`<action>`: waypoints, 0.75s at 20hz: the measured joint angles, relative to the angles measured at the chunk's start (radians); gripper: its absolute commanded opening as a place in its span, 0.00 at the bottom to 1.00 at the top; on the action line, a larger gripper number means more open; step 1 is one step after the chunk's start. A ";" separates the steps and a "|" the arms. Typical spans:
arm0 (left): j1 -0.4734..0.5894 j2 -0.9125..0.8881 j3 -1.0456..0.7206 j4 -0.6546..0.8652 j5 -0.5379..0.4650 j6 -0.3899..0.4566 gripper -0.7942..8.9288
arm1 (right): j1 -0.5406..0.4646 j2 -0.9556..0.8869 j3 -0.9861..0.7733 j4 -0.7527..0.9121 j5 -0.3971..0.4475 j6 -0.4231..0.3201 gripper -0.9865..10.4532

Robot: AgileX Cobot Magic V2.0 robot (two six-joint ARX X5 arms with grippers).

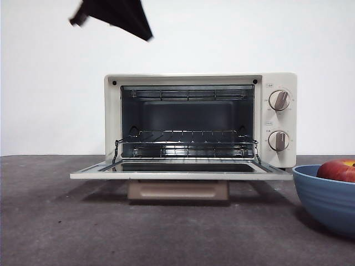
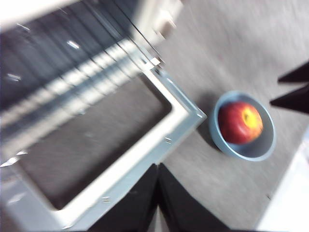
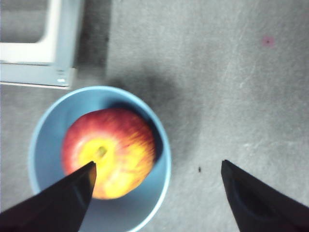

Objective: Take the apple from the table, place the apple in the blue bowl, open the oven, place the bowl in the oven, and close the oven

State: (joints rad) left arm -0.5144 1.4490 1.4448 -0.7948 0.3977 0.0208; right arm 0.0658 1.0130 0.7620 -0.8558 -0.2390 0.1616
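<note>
Spread wide, the right gripper (image 3: 157, 186) hovers over the apple (image 3: 108, 152) in the blue bowl (image 3: 46, 145) at near right; left gripper (image 2: 158, 193) pressed together (moving, above the door). Oven (image 1: 199, 119) stands open; loading the bowl and closing remain.

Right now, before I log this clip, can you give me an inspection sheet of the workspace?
Surface: dark grey table, rough, with pale scuffs.
Job's things: toaster oven with its door folded down flat, wire rack inside; apple sits in the blue bowl, which stands on the table beside the door's corner.
Clutter: nothing seen.
Grippers: left pincer shut, above the open door's edge; right pincer open, above the bowl.
Cables: nothing seen.
Surroundings: plain white wall behind the oven.
</note>
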 measured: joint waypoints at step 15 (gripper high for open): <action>0.225 -0.406 -0.504 0.111 0.024 -0.035 0.09 | -0.016 0.224 0.000 0.068 0.000 -0.027 0.31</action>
State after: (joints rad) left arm -0.2890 1.0428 0.9413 -0.6838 0.4213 -0.0143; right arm 0.0494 1.2369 0.7620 -0.7876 -0.2390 0.1341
